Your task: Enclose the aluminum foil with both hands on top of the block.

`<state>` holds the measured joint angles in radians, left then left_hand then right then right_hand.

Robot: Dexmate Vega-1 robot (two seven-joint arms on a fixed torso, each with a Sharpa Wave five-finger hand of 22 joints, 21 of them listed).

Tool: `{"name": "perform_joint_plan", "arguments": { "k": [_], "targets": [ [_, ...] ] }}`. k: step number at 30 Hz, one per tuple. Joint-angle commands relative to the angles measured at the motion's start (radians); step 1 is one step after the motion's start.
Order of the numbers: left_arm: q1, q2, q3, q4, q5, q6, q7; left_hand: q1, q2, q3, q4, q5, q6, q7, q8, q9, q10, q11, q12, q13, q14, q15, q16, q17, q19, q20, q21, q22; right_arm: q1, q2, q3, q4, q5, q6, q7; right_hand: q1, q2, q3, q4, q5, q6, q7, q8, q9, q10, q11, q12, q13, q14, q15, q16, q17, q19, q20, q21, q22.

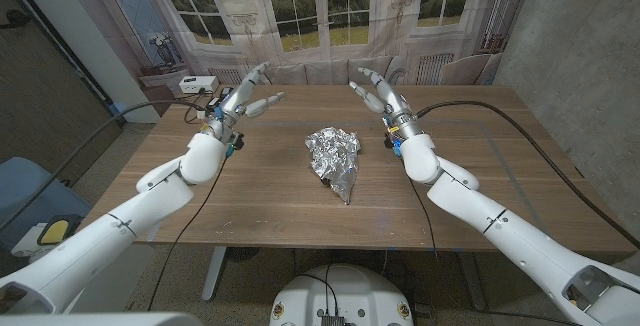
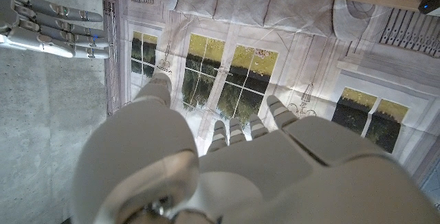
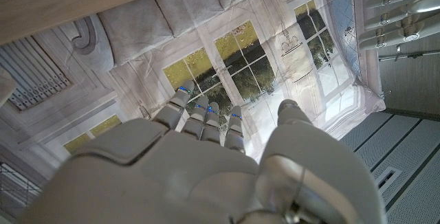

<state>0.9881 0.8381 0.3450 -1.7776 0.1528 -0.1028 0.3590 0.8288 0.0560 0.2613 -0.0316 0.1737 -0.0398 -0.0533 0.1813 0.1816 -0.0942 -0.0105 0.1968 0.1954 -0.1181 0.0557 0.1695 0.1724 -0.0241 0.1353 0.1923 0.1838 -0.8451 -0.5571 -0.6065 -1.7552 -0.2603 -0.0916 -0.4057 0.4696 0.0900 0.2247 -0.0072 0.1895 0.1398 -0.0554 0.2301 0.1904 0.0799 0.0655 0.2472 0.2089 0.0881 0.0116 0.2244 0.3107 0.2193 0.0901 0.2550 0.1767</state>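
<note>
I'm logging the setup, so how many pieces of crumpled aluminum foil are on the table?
1. A single crumpled aluminum foil lump sits near the middle of the wooden table, between the left hand and right hand, touching neither. Anything beneath the foil is hidden.

Colours, table scene
Foil (image 1: 334, 160) crinkled silver; table (image 1: 270, 206) brown wood grain; arms white; hands (image 1: 243, 96) (image 1: 378, 91) grey with blue marks.

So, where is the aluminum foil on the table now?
In the head view the crumpled aluminum foil lies near the middle of the wooden table, between the raised left hand and right hand, touching neither.
</note>
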Motion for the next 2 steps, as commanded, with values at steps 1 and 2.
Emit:
{"name": "perform_joint_plan", "arguments": {
  "k": [1, 2],
  "targets": [
    [0.039, 0.026, -0.061, 0.032, -0.044, -0.093, 0.007, -0.014, 0.002, -0.009, 0.001, 0.001, 0.000, -0.002, 0.005, 0.000, 0.000, 0.007, 0.005, 0.001, -0.011, -0.004, 0.007, 0.001, -0.007, 0.003, 0.003, 0.005, -0.017, -0.003, 0.007, -0.126, -0.063, -0.099, -0.048, -0.001, 0.003, 0.001, -0.009, 0.009, 0.016, -0.001, 0.003, 0.004, 0.017, -0.001, 0.005, 0.003, 0.015, -0.003, 0.002, -0.002, 0.014, -0.001, 0.000, 0.003],
    [0.045, 0.027, -0.067, 0.032, -0.046, -0.095, 0.011, -0.015, 0.002, -0.009, 0.001, 0.001, 0.000, -0.002, 0.005, 0.000, -0.001, 0.007, 0.005, 0.001, -0.011, -0.004, 0.007, 0.001, -0.007, 0.002, 0.003, 0.005, -0.014, 0.001, 0.004, -0.124, -0.065, -0.099, -0.049, -0.001, 0.003, 0.001, -0.009, 0.009, 0.016, 0.000, 0.003, 0.003, 0.018, -0.003, 0.005, 0.003, 0.016, -0.004, 0.002, -0.002, 0.015, -0.001, 0.000, 0.003]
  ]
}}
